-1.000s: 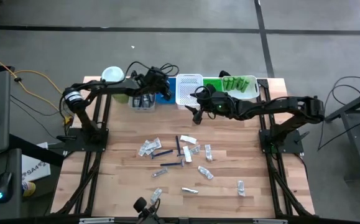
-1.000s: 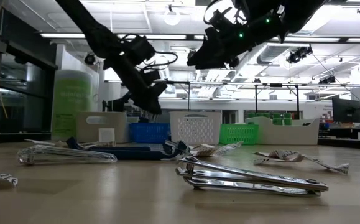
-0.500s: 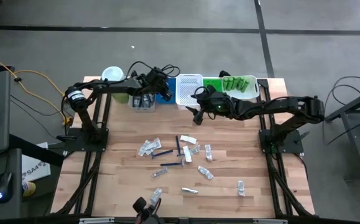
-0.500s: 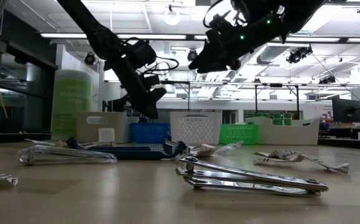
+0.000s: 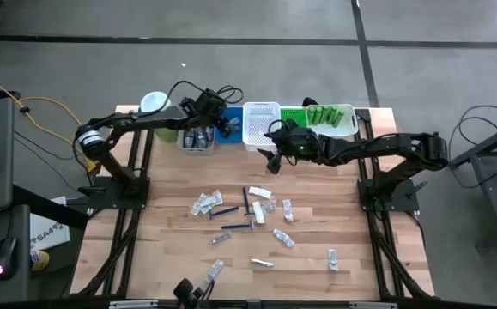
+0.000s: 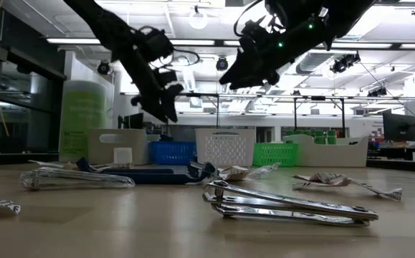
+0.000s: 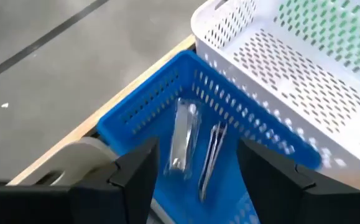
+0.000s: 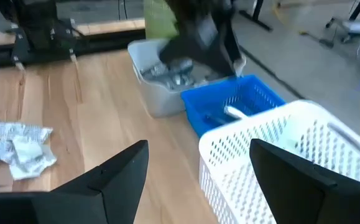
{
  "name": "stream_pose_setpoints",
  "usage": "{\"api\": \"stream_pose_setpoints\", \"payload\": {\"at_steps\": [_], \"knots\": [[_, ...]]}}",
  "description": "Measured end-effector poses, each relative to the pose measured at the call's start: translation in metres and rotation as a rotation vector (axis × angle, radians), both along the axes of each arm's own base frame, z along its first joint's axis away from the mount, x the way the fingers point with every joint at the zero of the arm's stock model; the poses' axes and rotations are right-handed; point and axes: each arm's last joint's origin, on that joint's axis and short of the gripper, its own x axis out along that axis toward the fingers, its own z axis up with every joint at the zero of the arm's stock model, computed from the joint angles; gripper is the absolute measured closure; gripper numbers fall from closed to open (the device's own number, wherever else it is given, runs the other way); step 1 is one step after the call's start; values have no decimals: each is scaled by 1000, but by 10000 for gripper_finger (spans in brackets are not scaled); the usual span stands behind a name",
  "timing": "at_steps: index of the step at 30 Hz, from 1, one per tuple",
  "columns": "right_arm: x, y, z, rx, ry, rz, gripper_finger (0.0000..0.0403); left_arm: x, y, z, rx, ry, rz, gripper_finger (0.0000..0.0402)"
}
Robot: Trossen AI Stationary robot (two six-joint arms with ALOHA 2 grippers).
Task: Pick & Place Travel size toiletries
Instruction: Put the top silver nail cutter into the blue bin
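We watched the left tool (image 5: 215,110), upper middle of the frame, open partway over the blue bin (image 7: 167,118); two metal pieces (image 7: 195,146) landed inside, delivered.

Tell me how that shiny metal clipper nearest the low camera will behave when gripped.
The metal clipper looks rigid, so it probably won't flex. Its polished surface may be slippery. It lies flat and low on the wooden table, so fingers likely must come down close to the wood; rolling seems unlikely.
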Motion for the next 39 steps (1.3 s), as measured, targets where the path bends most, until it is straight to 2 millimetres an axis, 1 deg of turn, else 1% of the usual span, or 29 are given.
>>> {"api": "stream_pose_setpoints", "payload": {"at_steps": [2, 4, 6, 9, 12, 18, 22, 29, 33, 35, 39], "knots": [[-3, 1, 0, 17, 26, -2, 128, -2, -12, 6, -15, 25, -19, 196], [-6, 4, 2, 22, 32, 4, 128, -5, -28, 11, -45, 67, -55, 202], [-8, 7, 5, 28, 37, 10, 130, -1, -46, 14, -54, 90, -100, 208], [-11, 14, 9, 38, 42, 28, 135, 2, -74, 13, -82, 157, -161, 217], [-16, 21, 10, 70, 70, 37, 139, 9, -101, 12, -109, 176, -209, 222], [-22, 40, 6, 136, 143, 62, 140, 11, -153, 5, -183, 264, -292, 224], [-23, 56, 3, 153, 185, 105, 141, 13, -191, 4, -205, 270, -363, 224], [-26, 82, 0, 189, 223, 159, 144, 6, -255, 1, -256, 270, -467, 224], [-27, 96, 0, 194, 227, 202, 144, 1, -292, -2, -251, 255, -544, 224], [-28, 103, 0, 193, 228, 226, 144, -5, -306, -5, -240, 270, -567, 224], [-30, 116, 0, 183, 229, 231, 144, -8, -332, -13, -259, 265, -603, 224]]}}
